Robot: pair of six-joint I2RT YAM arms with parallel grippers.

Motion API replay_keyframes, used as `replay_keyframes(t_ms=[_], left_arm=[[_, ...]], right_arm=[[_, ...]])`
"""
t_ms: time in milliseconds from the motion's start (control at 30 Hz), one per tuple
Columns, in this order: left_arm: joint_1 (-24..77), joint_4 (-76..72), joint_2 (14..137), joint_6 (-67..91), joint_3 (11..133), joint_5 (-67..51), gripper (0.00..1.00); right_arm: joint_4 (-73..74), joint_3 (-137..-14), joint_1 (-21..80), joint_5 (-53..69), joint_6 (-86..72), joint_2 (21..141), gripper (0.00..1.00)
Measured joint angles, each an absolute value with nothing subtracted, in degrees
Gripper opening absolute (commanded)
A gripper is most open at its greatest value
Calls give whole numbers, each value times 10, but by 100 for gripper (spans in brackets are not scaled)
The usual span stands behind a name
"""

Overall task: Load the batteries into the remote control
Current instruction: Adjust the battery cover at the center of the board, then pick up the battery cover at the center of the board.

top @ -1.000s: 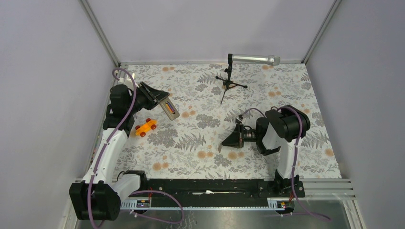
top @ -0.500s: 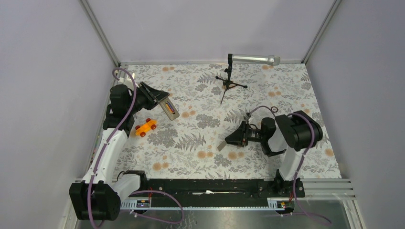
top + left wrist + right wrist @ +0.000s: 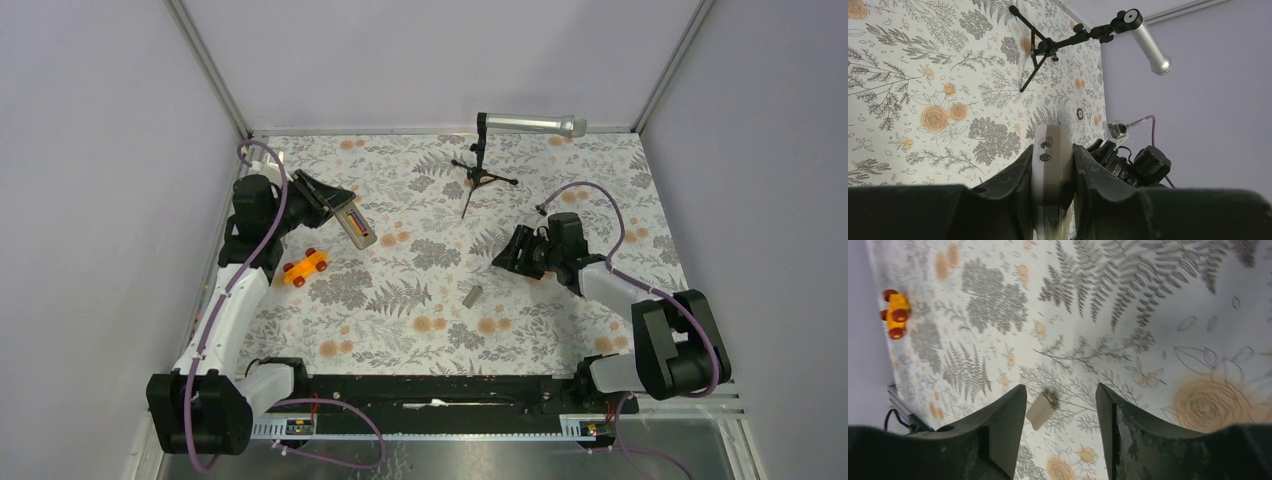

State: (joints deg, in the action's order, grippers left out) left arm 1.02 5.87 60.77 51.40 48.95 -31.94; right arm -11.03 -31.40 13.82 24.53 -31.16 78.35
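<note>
My left gripper (image 3: 335, 205) is shut on one end of the white remote control (image 3: 358, 230) and holds it tilted at the left of the table. The remote's tan back recess faces up, and a dark purple and an orange battery (image 3: 353, 224) lie in it. In the left wrist view the remote (image 3: 1050, 160) is clamped between the fingers. My right gripper (image 3: 507, 258) is open and empty at the centre right. A small tan cover piece (image 3: 472, 296) lies loose on the table; in the right wrist view it (image 3: 1041, 410) lies ahead between the open jaws (image 3: 1060, 390).
An orange toy car with red wheels (image 3: 306, 267) stands below the remote and also shows in the right wrist view (image 3: 895, 314). A silver microphone on a black stand (image 3: 495, 150) stands at the back centre. The table has a floral cloth (image 3: 400, 330).
My right gripper has let go of the tan cover piece, which now lies on the table, and has pulled back up and to the right. The left arm has barely moved.
</note>
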Motion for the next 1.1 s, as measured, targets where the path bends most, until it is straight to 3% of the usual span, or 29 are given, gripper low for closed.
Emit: replay_keyframes(t_ms=[300, 500, 733, 1100], left_arm=[[10, 48, 611, 521, 489, -322, 0], [10, 46, 609, 521, 489, -323, 0], [10, 46, 608, 523, 489, -324, 0], [10, 43, 601, 524, 482, -327, 0]], right_arm=[[40, -413, 225, 155, -244, 850, 32], [45, -438, 274, 115, -249, 891, 28], [49, -476, 278, 156, -245, 953, 26], [173, -505, 279, 177, -218, 959, 19]])
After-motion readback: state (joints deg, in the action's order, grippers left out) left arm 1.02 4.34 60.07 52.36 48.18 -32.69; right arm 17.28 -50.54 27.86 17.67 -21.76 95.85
